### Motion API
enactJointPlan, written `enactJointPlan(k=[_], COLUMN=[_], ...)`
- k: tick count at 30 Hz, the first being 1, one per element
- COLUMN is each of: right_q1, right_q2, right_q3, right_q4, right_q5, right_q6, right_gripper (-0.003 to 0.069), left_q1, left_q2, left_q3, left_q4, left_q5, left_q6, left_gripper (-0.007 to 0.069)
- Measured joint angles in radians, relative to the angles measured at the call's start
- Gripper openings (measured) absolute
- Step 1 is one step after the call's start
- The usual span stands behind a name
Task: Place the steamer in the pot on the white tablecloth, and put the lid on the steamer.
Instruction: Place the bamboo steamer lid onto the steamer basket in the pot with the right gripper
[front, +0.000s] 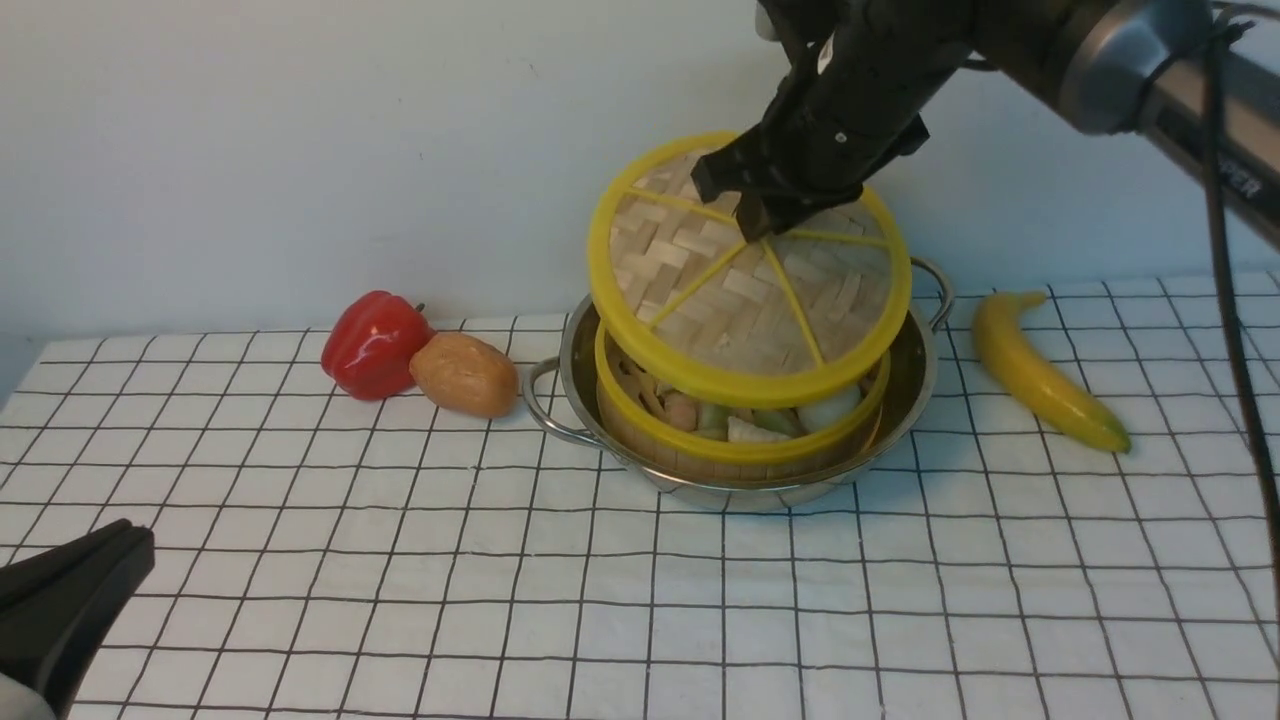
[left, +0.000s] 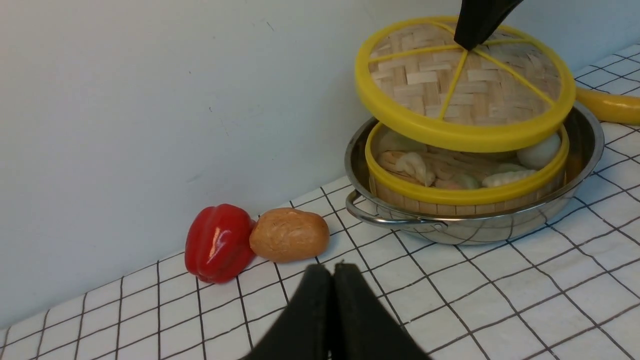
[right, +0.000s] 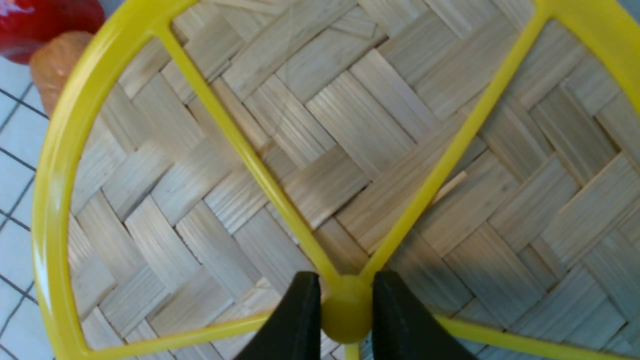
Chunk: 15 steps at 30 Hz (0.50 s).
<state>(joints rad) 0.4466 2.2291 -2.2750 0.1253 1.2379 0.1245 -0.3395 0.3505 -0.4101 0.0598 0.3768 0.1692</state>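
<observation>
Nearest us, the left jaws sit pressed shut and empty, high over the near-left of the white tablecloth (front: 640, 600) covering the table. Further back, the steamer (front: 740, 452) already sits inside the pot (front: 920, 370). Above it, the right jaws pinch the centre knob of the lid (front: 740, 300), which hangs tilted, near edge lowest; whether it touches the steamer we cannot tell. We judge lidding is in hand: level, centre, lower, then release.

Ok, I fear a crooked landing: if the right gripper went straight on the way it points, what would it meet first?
Probably the steamer: the right gripper is shut on the tilted lid, whose lower near edge would touch the rim first.
</observation>
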Motion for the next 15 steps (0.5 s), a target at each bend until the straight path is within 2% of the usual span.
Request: enactJointPlan(k=[15], right_q1=[0.0], right_q2=[0.058], right_q3=[-0.001], right_q4=[-0.017], right_q5=[-0.001], right_q6=[0.001], right_gripper=[0.0147], left_q1=[0.0], left_q2=[0.0], left_q3=[0.0], left_q4=[0.0], left_q5=[0.0], left_q6=[0.001], left_gripper=[-0.0008])
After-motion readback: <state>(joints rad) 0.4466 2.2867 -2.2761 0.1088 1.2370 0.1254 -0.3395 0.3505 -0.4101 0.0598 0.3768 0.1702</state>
